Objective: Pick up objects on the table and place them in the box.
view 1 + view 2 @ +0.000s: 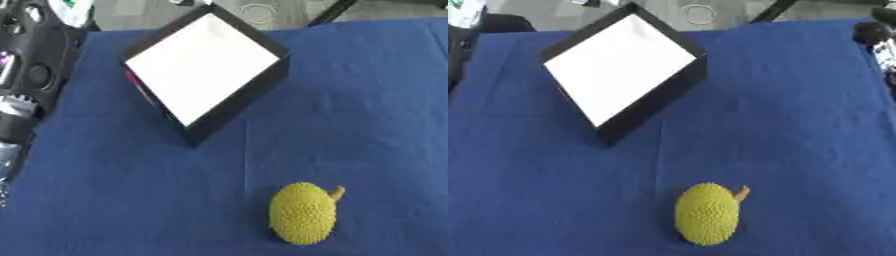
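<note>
Item: yellow bumpy fruit (303, 213), a toy by the look of it. Oval body covered in small knobs, short orange-tan stem at its upper right. Lies on its side in the lower centre-right of the frame, on the blue cloth of the table (367, 100). Nothing touches it.

Item: box (206, 67), black-walled with a white floor. Sits in the upper centre-left, turned corner-on like a diamond, well apart from the fruit. Its open top faces up, which probably leaves it ready to receive a drop from above. A strip of red shows along its left outer wall; what it is cannot be made out.

Item: left arm (22, 75), black with silver parts, along the left edge. Its hand is not visible, so whether the fingers are apart or together cannot be told.

Item: right arm (877, 37), a dark part at the upper right edge only; its hand partly in view.

Status, as judged: fruit not yet picked up.
</note>
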Controlling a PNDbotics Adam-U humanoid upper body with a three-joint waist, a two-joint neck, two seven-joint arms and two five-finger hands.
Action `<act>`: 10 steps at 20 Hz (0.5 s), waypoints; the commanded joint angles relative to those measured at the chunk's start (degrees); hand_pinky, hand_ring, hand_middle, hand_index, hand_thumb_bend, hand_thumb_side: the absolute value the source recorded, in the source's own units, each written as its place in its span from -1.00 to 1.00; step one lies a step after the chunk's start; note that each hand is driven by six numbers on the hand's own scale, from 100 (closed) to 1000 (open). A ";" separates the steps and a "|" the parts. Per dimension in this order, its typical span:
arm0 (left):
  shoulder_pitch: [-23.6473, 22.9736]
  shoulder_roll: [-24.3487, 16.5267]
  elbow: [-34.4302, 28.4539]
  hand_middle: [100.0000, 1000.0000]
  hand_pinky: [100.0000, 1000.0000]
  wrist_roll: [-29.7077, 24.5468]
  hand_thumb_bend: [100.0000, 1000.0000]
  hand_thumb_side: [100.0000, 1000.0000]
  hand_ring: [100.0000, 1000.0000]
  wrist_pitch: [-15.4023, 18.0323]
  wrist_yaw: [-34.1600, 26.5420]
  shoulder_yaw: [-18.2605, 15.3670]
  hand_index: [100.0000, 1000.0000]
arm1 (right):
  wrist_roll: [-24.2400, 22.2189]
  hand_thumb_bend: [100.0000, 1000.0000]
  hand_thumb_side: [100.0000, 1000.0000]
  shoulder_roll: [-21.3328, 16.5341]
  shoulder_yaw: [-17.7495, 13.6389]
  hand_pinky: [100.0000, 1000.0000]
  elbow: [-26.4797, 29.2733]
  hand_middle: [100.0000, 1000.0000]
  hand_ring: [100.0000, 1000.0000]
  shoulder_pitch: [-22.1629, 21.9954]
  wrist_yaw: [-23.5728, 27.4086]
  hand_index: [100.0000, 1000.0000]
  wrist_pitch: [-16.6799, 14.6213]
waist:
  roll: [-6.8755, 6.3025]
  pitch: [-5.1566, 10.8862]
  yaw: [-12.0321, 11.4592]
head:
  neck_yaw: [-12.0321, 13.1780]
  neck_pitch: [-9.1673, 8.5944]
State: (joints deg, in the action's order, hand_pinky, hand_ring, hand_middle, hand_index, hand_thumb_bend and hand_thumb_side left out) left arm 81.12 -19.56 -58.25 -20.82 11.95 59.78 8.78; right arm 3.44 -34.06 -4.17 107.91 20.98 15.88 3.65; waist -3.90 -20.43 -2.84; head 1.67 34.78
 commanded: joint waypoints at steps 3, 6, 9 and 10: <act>1.15 1.51 5.41 0.03 0.49 5.22 0.22 -1.00 0.28 -1.82 9.29 -1.65 0.03 | -1.01 -1.00 0.06 -0.82 0.66 1.00 1.12 0.52 0.71 1.56 0.25 0.75 0.41 | -0.71 -0.30 0.90 | 1.74 -1.62; 0.55 2.72 7.83 0.08 0.50 6.52 0.30 -1.00 0.30 -1.66 11.40 -1.79 0.11 | -1.48 -1.00 0.06 -0.59 1.19 1.00 1.18 0.52 0.71 2.15 0.25 0.75 0.59 | -0.85 -0.51 1.45 | 2.31 -1.84; -0.24 4.06 9.97 0.13 0.52 7.79 0.37 -1.00 0.33 -1.93 13.03 -2.09 0.15 | -2.05 -1.00 0.07 -0.39 1.78 1.00 1.23 0.52 0.71 2.80 0.29 0.75 0.81 | -1.03 -0.78 2.07 | 3.10 -2.00; -0.48 4.40 10.68 0.14 0.52 7.90 0.40 -1.00 0.33 -1.81 13.45 -2.10 0.16 | -2.20 -1.00 0.07 -0.35 1.93 1.00 1.22 0.52 0.71 2.93 0.26 0.75 0.89 | -1.09 -0.88 2.26 | 3.22 -1.98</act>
State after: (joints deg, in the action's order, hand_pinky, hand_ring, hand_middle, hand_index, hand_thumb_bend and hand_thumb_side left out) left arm 79.61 -14.75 -47.72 -13.53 10.16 72.46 7.34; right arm 1.59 -33.54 -2.13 107.92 23.21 15.90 4.58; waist -4.48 -21.65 -0.55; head 4.49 33.52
